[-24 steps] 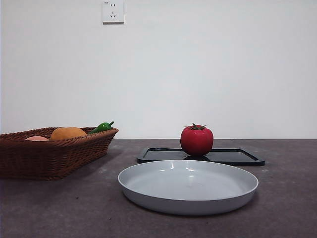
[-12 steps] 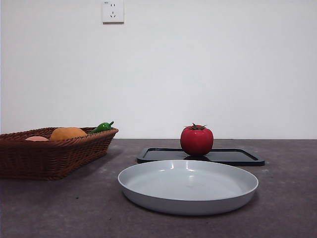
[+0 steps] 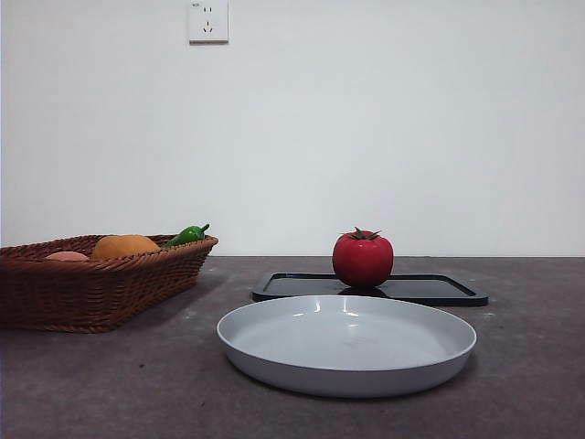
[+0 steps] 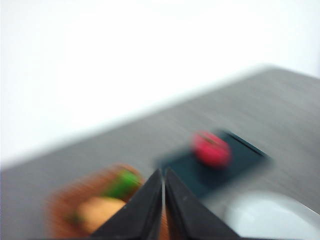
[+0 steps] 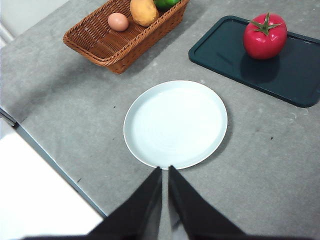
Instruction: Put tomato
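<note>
The tomato (image 3: 363, 260) stands upright on the black tray (image 3: 439, 289), a little right of the centre of the front view, with its green calyx on top. In front of the tray, lower in that frame, lies the empty grey plate (image 3: 346, 344) on the counter (image 3: 110, 384). At the left edge sits the wicker basket (image 3: 91, 288) with an orange fruit (image 3: 125, 245), a green pepper (image 3: 187, 234) and a pink egg-like thing (image 3: 68, 256) inside.

My right gripper (image 5: 164, 172) has its jaws closed, the tips almost touching, and it holds nothing. In my right wrist view the tips are at the lower middle, just at the near rim of the plate, and the tomato (image 5: 265, 35) is far away in the upper right corner, well apart from them.

My left gripper (image 4: 163, 175) also has its jaws pressed together and empty. That view is blurred; the tomato (image 4: 212, 148) shows as a red spot right of centre, apart from the tips. None of my arms shows in the front view.
</note>
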Robot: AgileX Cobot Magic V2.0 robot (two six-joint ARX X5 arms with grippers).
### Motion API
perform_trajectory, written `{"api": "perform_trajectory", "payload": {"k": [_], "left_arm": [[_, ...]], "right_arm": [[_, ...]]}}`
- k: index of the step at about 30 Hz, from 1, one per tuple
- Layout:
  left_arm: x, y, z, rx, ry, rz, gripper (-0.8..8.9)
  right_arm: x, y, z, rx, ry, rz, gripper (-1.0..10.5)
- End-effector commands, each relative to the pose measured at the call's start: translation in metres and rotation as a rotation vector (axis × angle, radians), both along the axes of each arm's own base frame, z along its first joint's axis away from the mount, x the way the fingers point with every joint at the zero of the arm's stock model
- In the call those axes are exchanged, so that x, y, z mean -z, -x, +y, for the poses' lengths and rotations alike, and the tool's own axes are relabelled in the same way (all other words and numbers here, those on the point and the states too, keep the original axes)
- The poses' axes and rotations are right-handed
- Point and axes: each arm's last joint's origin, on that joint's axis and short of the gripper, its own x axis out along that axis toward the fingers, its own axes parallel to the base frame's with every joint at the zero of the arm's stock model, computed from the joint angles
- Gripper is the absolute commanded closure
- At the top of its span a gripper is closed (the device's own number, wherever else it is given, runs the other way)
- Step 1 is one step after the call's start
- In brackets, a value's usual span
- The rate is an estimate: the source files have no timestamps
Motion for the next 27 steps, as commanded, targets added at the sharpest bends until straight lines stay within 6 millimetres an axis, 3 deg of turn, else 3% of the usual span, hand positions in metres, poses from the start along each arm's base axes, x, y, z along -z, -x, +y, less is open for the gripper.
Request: {"api": "perform_trajectory", "payload": {"k": [1, 9, 19, 27], "left_arm": [[0.006, 0.002, 0.008, -0.140, 0.001, -0.148, 8.06], [0.070, 0.011, 0.025, -0.451, 0.020, -0.233, 8.06], [0.151, 0.008, 0.030, -0.517, 0.027, -0.123, 8.06], [0.183, 0.005, 0.030, -0.537, 0.046, -0.065, 8.06]], "right_arm": [[-0.003, 0.000, 0.001, -0.003, -0.013, -0.007, 9.4], [-0.003, 0.000, 0.001, -0.003, -0.013, -0.007, 9.4], [-0.003, 0.000, 0.001, -0.003, -0.013, -0.007, 9.4], [-0.003, 0.000, 0.001, -0.003, -0.013, -0.007, 9.4]]}}
